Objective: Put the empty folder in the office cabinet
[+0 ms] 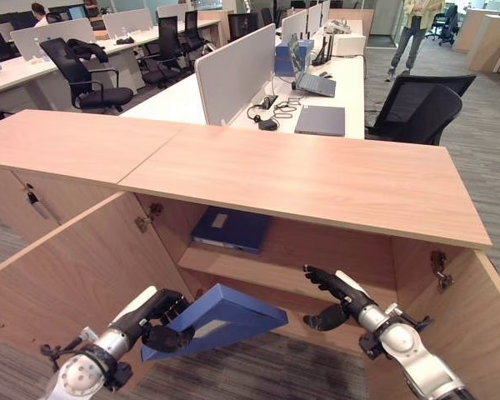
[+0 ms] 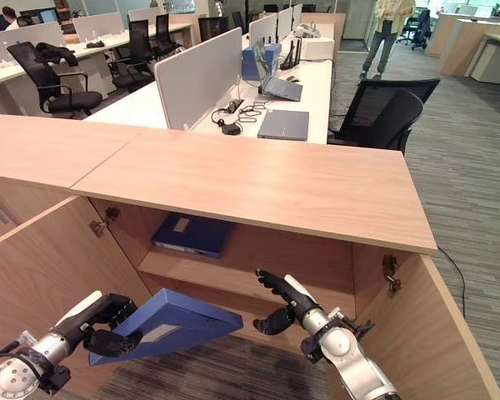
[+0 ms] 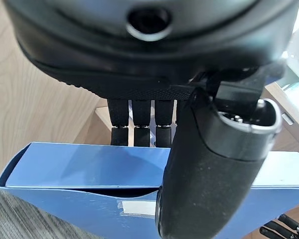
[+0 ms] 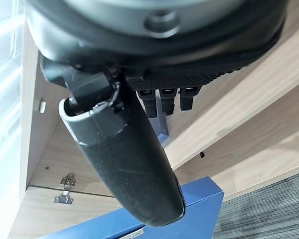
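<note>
**Folder held at open cabinet**

Blue empty folder (image 1: 221, 321) pinched in left hand (image 1: 160, 321), thumb over one face, fingers behind, tilted just in front of the office cabinet (image 1: 317, 179), below its shelf (image 1: 267, 268). Right hand (image 1: 337, 298) beside it, fingers spread, holding nothing. Another blue folder (image 1: 230, 228) lying on the shelf.

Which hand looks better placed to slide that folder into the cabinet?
The left hand: its fingers already grip the folder, which points toward the cabinet. The right hand is open and empty.
</note>
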Robot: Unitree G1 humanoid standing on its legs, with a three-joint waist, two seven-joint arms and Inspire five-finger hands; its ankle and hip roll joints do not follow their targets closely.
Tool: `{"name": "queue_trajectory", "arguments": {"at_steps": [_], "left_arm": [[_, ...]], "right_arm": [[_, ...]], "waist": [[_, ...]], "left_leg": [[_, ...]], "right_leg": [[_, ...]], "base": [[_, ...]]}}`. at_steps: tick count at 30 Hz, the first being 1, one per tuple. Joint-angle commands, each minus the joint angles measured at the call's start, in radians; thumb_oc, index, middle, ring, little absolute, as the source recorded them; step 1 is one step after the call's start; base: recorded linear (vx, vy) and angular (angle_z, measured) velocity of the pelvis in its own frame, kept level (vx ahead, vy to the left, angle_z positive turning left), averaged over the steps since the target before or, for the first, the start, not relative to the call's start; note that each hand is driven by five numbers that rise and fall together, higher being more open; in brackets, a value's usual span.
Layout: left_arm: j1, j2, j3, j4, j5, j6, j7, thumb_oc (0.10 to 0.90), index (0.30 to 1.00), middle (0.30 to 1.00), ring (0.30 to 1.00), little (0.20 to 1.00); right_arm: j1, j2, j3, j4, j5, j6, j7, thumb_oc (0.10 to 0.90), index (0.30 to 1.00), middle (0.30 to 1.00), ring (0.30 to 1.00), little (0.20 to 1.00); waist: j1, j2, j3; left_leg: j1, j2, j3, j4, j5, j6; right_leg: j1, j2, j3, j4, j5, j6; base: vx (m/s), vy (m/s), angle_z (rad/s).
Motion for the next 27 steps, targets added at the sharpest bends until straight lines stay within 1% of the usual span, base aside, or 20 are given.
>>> {"name": "queue_trajectory", "arguments": {"at_steps": [1,8,10,12,14,16,17,21,27], "left_arm": [[-0.140,0.044,0.104,-0.076,-0.054,-0.098,0.024,0.400,0.300,0.300,0.300,0.300],[-0.168,0.084,0.090,-0.092,-0.066,-0.114,0.016,0.400,0.300,0.300,0.300,0.300],[-0.186,0.108,0.073,-0.110,-0.084,-0.125,0.009,0.400,0.300,0.300,0.300,0.300],[-0.203,0.130,0.062,-0.127,-0.112,-0.137,0.005,0.400,0.300,0.300,0.300,0.300],[-0.211,0.134,0.057,-0.129,-0.121,-0.138,0.006,0.400,0.300,0.300,0.300,0.300],[-0.229,0.141,0.047,-0.129,-0.139,-0.139,0.003,0.400,0.300,0.300,0.300,0.300],[-0.231,0.143,0.050,-0.125,-0.135,-0.138,0.002,0.400,0.300,0.300,0.300,0.300],[-0.240,0.137,0.058,-0.110,-0.119,-0.144,0.004,0.400,0.300,0.300,0.300,0.300],[-0.263,0.143,0.056,-0.075,-0.046,-0.140,0.016,0.400,0.300,0.300,0.300,0.300]], "right_arm": [[-0.207,-0.020,0.027,-0.089,0.046,-0.083,-0.006,0.800,0.900,0.900,0.900,0.900],[-0.306,-0.050,0.091,-0.110,-0.011,-0.103,0.015,0.800,0.900,0.900,0.900,0.900],[-0.335,-0.060,0.115,-0.116,-0.027,-0.112,0.018,0.800,0.900,0.900,0.900,0.900],[-0.356,-0.061,0.143,-0.114,-0.013,-0.117,0.031,0.800,0.900,0.900,0.900,0.900],[-0.365,-0.061,0.154,-0.114,-0.001,-0.118,0.039,0.800,0.900,0.900,0.900,0.900],[-0.374,-0.061,0.187,-0.122,0.041,-0.116,0.077,0.800,0.900,0.900,0.900,0.900],[-0.377,-0.068,0.202,-0.132,0.060,-0.112,0.104,0.800,0.900,0.900,0.900,0.900],[-0.387,-0.073,0.233,-0.132,0.077,-0.110,0.145,0.800,0.900,0.900,0.900,0.900],[-0.404,-0.072,0.255,-0.121,0.075,-0.105,0.167,0.800,0.900,0.900,0.900,0.900]], "waist": [[0.001,-0.022,-0.013],[0.010,-0.025,-0.017],[0.010,-0.025,-0.018],[0.012,-0.026,-0.019],[0.012,-0.027,-0.019],[0.014,-0.029,-0.019],[0.014,-0.031,-0.020],[0.018,-0.033,-0.021],[0.021,-0.036,-0.026]], "left_leg": [[0.114,0.042,0.002,-0.002,-0.176,-0.038],[0.118,0.043,-0.002,-0.002,-0.176,-0.039],[0.119,0.043,-0.004,-0.002,-0.175,-0.039],[0.120,0.043,-0.005,-0.002,-0.175,-0.039],[0.119,0.043,-0.006,-0.002,-0.175,-0.040],[0.118,0.042,-0.007,-0.002,-0.173,-0.042],[0.119,0.042,-0.008,-0.002,-0.173,-0.043],[0.119,0.042,-0.008,-0.002,-0.174,-0.044],[0.117,0.042,-0.006,-0.002,-0.173,-0.044]], "right_leg": [[-0.052,-0.072,-0.046,0.017,0.082,0.052],[-0.046,-0.072,-0.051,0.016,0.083,0.051],[-0.046,-0.072,-0.051,0.016,0.083,0.052],[-0.045,-0.073,-0.051,0.017,0.083,0.052],[-0.046,-0.073,-0.050,0.018,0.083,0.052],[-0.045,-0.074,-0.054,0.019,0.082,0.053],[-0.045,-0.074,-0.055,0.019,0.082,0.053],[-0.044,-0.075,-0.058,0.018,0.083,0.054],[-0.045,-0.075,-0.059,0.018,0.082,0.054]], "base": [[0.00,0.000,0.00],[0.00,0.000,0.00],[0.00,0.000,0.00],[0.00,0.000,0.00],[0.00,0.000,0.00],[0.00,-0.003,0.02],[0.00,-0.004,0.04],[0.00,-0.001,0.01],[0.00,0.000,0.00]]}}
